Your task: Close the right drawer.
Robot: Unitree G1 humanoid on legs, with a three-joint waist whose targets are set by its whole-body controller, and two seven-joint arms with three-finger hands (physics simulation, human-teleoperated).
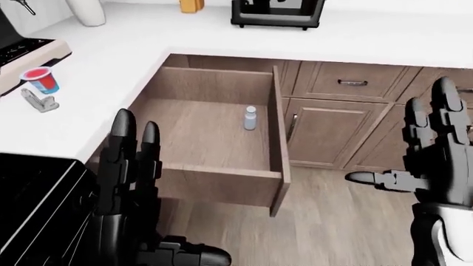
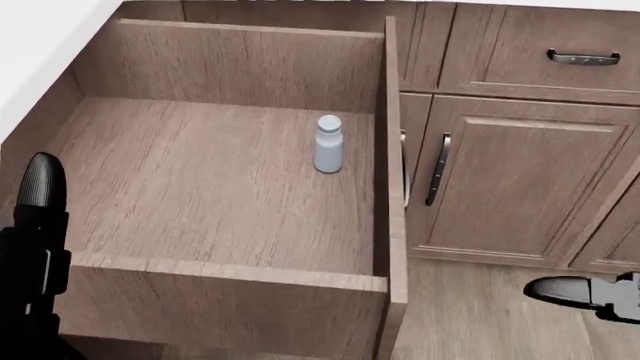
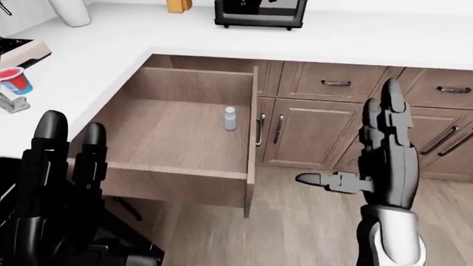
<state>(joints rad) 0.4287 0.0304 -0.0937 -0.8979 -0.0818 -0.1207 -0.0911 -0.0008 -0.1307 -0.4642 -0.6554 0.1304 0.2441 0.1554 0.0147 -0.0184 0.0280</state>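
A large wooden drawer (image 1: pixel 222 172) stands pulled far out from under the white counter, in the middle of the eye views. A small white bottle (image 1: pixel 250 118) stands upright inside it, near its right wall. My left hand (image 1: pixel 129 166) is open, fingers up, at the drawer's lower left corner, apart from its face panel. My right hand (image 3: pixel 384 155) is open, fingers up, thumb pointing left, to the right of the drawer over the floor. In the head view the drawer's face panel (image 2: pixel 220 300) is on its right side.
Closed cabinet doors and drawers (image 1: pixel 347 83) line the right. The white counter (image 1: pixel 118 61) holds a red cup (image 1: pixel 42 79), a black appliance (image 1: pixel 277 14) and a white jug (image 1: pixel 87 11). A black stove (image 1: pixel 29 216) is at lower left. The floor is wood (image 3: pixel 295 221).
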